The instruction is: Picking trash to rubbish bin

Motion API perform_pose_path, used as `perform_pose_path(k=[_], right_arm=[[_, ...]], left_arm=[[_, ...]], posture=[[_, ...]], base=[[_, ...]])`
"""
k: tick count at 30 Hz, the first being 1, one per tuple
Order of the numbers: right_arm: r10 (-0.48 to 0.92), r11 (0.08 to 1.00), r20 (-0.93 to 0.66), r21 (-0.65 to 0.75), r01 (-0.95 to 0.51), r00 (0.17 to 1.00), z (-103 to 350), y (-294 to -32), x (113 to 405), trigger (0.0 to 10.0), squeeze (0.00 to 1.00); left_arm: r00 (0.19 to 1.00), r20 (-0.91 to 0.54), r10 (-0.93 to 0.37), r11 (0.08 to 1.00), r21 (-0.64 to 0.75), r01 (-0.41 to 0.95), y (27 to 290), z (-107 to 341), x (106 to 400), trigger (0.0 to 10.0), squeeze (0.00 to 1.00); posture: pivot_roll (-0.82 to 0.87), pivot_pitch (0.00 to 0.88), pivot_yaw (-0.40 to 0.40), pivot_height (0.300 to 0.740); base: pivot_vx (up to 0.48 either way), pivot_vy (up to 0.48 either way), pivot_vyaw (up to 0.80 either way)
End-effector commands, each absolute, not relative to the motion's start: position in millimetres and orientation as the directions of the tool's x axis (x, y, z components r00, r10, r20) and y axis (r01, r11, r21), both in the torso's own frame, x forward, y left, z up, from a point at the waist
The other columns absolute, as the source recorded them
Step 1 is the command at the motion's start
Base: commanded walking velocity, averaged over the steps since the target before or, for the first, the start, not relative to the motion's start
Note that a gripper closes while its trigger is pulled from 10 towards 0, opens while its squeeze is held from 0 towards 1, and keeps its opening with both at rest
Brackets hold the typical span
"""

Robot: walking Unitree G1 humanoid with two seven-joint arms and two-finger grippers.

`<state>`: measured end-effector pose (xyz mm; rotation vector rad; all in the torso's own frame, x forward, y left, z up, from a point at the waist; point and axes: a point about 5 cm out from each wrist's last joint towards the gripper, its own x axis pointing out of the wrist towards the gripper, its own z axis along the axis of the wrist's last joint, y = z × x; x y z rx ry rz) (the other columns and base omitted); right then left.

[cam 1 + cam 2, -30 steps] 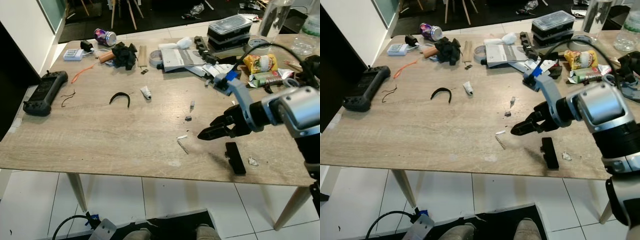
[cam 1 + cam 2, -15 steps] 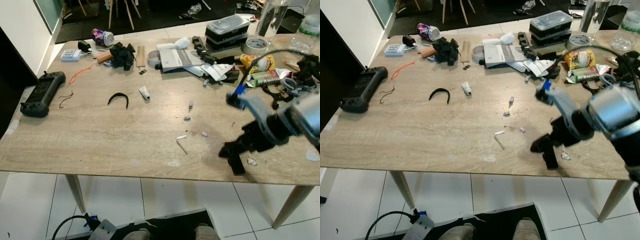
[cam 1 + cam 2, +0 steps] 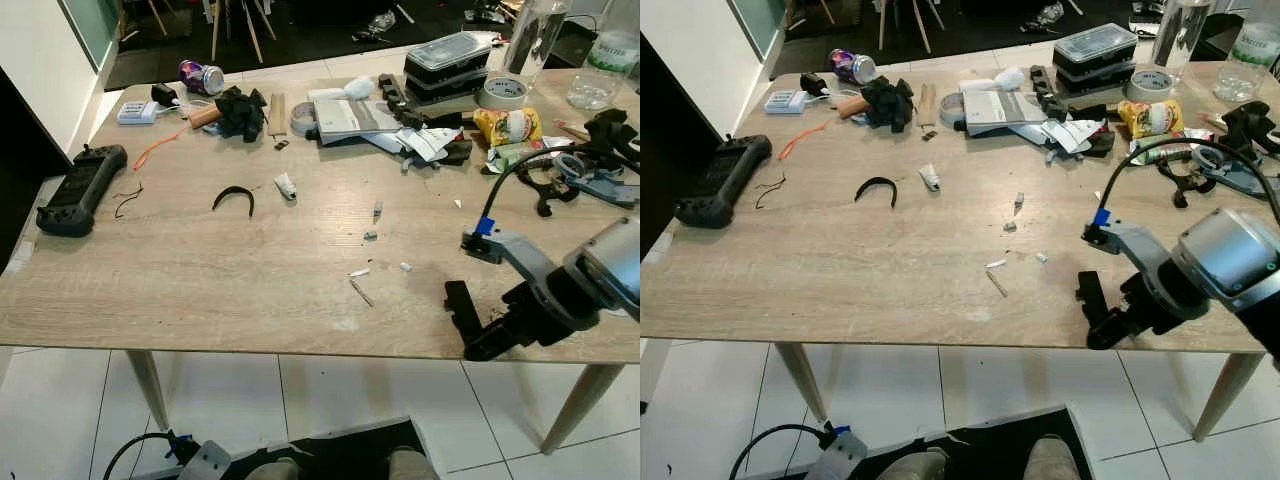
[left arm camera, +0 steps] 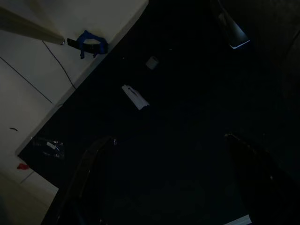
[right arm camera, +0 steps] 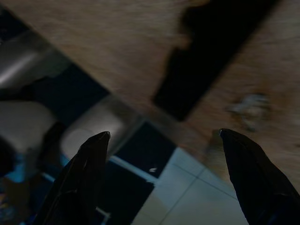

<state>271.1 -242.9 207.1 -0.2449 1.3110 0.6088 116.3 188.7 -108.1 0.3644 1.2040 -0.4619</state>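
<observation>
A long wooden table [image 3: 200,280] stands on white floor tiles, its far half crowded with clutter and its near half mostly bare wood. The right gripper [image 3: 480,350] hangs at the table's near edge, toward the right end, and in the right wrist view its two black fingers [image 5: 84,173] are spread wide apart with nothing between them. Just beside the gripper lies a flat black rectangular piece [image 3: 461,306], matte and narrow, set lengthwise toward the edge; in the wrist view it reads as a dark bar lying across the wood, between the fingers but beyond their tips. A small crumpled whitish scrap [image 5: 248,105] lies on the wood close beside that bar. Further in, near the table's middle, small bits of litter are scattered — a thin pale sliver [image 3: 362,292], a white fleck [image 3: 405,267] and a small grey fragment [image 3: 370,236]. To the left of these sit a curved black band [image 3: 232,194] and a little white tube [image 3: 286,186]. A black handheld controller [image 3: 72,190] rests at the left end. At the far side lie a crushed drink can [image 3: 200,75], an open booklet [image 3: 345,115], a yellow snack packet [image 3: 510,124] and a roll of tape [image 3: 500,92]. The left wrist view is very dark (its fingers' state cannot be made out), showing pale floor and a blue clip [image 4: 91,43].
</observation>
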Motion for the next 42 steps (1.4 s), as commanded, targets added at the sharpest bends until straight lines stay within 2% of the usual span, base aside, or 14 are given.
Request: perform_pose_path(k=[1,5,13,23,30,36,42], right_arm=[[0.232,0.830,-0.960,0.112,-0.547,0.155,209,-251,273,10.0,0.00],[0.178,0.842,-0.968,0.057,-0.536,0.177,206,-260,274,10.0,0.00],[0.174,0.848,-0.969,0.056,-0.527,0.175,199,-262,277,10.0,0.00],[0.112,0.860,-0.970,-0.014,-0.510,0.215,189,-271,293,10.0,0.00],[0.087,0.868,-0.956,-0.065,-0.492,0.279,192,-275,308,10.0,0.00],[0.176,0.853,-0.917,-0.040,-0.521,0.358,202,-261,323,10.0,0.00],[0.232,0.822,-0.891,-0.035,-0.568,0.390,209,-250,330,10.0,0.00]], left_arm=[[0.272,-0.930,-0.249,0.833,-0.062,0.550,154,-111,113,10.0,0.00],[0.273,-0.929,-0.251,0.832,-0.063,0.551,154,-111,114,10.0,0.00],[0.272,-0.927,-0.257,0.829,-0.068,0.555,152,-111,115,10.0,0.00],[0.272,-0.927,-0.258,0.825,-0.066,0.561,152,-111,115,10.0,0.00],[0.273,-0.926,-0.261,0.826,-0.068,0.560,152,-110,116,10.0,0.00],[0.268,-0.927,-0.262,0.827,-0.073,0.557,151,-111,113,10.0,0.00],[0.267,-0.928,-0.260,0.829,-0.073,0.555,151,-112,112,10.0,0.00]], posture=[[-0.22,0.123,0.012,0.740],[-0.22,0.123,0.010,0.740],[-0.23,0.127,0.010,0.740],[-0.23,0.119,0.010,0.740],[-0.22,0.121,0.005,0.740],[-0.22,0.124,0.001,0.740],[-0.22,0.125,0.000,0.740]], base=[[0.000,0.000,0.00],[0.000,0.000,0.00],[0.000,0.000,0.00],[0.000,0.000,0.00],[0.000,0.000,0.00],[0.000,0.000,0.00],[0.000,0.000,0.00]])
